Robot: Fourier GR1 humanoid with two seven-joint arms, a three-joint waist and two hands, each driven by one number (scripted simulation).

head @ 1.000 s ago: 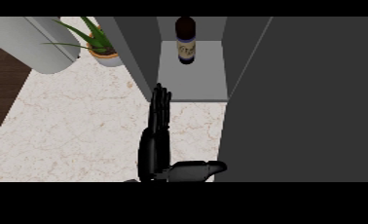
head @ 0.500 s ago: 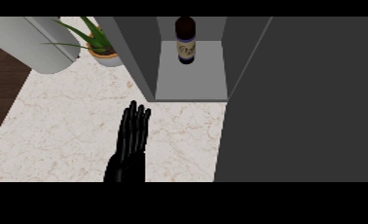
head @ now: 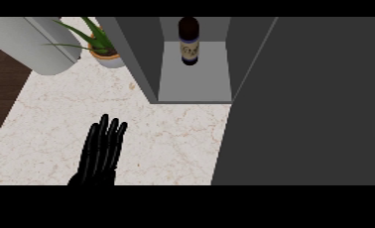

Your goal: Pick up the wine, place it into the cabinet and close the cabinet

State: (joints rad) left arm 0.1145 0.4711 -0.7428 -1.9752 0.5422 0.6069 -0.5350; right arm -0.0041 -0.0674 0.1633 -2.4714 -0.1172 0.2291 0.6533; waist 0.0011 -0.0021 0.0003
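Observation:
The dark wine bottle (head: 189,41) with a pale label stands upright on the grey shelf inside the cabinet (head: 194,81), towards its back. The cabinet's front is open, and its dark grey door (head: 307,123) fills the right side of the view. My left hand (head: 101,150) shows at the lower left over the marble counter (head: 176,138), fingers straight and pointing up the view, holding nothing. It is well below and left of the cabinet opening. My right hand is not visible.
A potted green plant (head: 102,48) stands just left of the cabinet's side wall. A big pale grey cylinder (head: 36,43) lies at the upper left. The counter's left edge meets dark wood (head: 11,88).
My left hand has drawn back from just below the cabinet opening, moving down and to the left. The bottle has not moved, but the door has swung slightly.

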